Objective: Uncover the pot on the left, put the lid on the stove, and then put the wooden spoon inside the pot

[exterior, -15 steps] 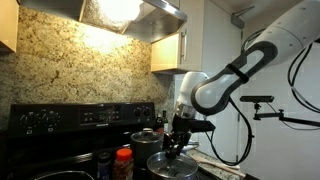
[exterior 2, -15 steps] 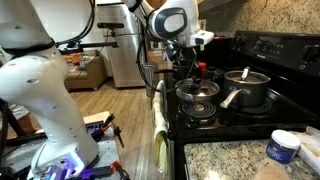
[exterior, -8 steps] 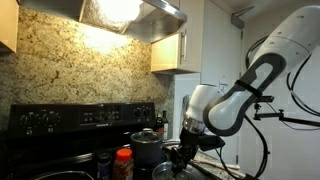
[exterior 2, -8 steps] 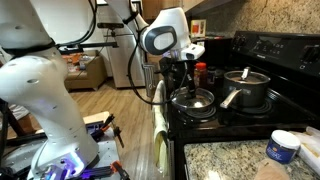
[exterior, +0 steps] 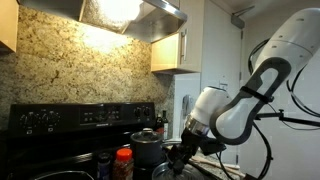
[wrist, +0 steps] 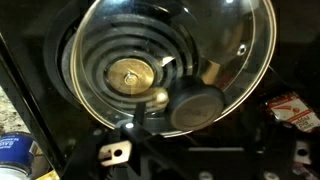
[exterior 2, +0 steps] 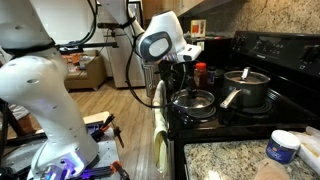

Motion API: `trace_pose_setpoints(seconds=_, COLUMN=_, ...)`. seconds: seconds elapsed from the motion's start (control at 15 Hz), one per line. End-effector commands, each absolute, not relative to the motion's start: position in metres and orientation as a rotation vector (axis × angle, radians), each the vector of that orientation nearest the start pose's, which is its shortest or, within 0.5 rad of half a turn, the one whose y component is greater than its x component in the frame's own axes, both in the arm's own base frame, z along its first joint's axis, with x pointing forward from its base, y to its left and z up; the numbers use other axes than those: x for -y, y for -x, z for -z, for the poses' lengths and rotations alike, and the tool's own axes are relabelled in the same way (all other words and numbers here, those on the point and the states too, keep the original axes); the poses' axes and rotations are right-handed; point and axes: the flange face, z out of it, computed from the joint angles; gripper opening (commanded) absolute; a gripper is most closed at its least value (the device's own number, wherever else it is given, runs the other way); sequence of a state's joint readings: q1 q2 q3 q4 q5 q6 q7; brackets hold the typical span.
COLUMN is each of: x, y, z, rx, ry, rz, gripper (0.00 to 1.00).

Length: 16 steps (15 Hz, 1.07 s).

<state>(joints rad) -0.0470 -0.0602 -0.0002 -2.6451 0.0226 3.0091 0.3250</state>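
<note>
My gripper [wrist: 196, 118] is open over the black knob of the round lid [wrist: 215, 45]. The lid has a shiny rim and lies tilted low over a coil burner of the black stove [wrist: 45, 85]. In both exterior views the gripper [exterior 2: 190, 86] [exterior: 178, 158] is down at the stove's front, with the lid [exterior 2: 194, 101] under it. I cannot tell the steel pot apart from the lid there. The wooden spoon is on the counter. The stove's back panel [exterior 2: 272, 45] [exterior: 85, 116] carries knobs.
A dark pot with a knobbed lid [exterior 2: 246, 90] [exterior: 146, 148] stands on the burner behind. A red-capped bottle [exterior: 124, 160] [wrist: 290, 110] stands beside the burner. A white tub [exterior 2: 284, 147] sits on the granite counter. A blue-labelled container [wrist: 14, 152] is at the wrist view's edge.
The arm has come down and towards the stove's front edge, carrying the lid with it. The dark pot has not moved.
</note>
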Motion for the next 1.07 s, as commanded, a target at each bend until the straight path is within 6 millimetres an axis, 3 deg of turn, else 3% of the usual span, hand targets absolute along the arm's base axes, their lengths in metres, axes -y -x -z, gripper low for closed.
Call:
trace_pose_setpoints(seconds=0.0, x=0.031, y=-0.449, z=-0.318, rx=-0.620, ry=2.936, rz=0.722, gripper=1.00)
trace_pose_setpoints(seconds=0.27, x=0.055, y=-0.418, z=-0.357, rx=-0.764, ry=2.959, rz=0.746, gripper=1.00)
trace_pose_setpoints(seconds=0.6, x=0.080, y=-0.368, z=-0.410, rx=-0.898, ry=2.962, rz=0.603, gripper=1.00)
trace_pose_setpoints(seconds=0.87, x=0.121, y=-0.333, z=-0.439, rx=-1.078, ry=2.974, rz=0.473, gripper=1.00)
trace_pose_setpoints(seconds=0.93, x=0.126, y=-0.329, z=-0.443, rx=-1.125, ry=2.967, rz=0.503, gripper=1.00)
trace_pose_setpoints(seconds=1.0, x=0.116, y=-0.342, z=-0.441, rx=-1.093, ry=2.956, rz=0.501, gripper=1.00)
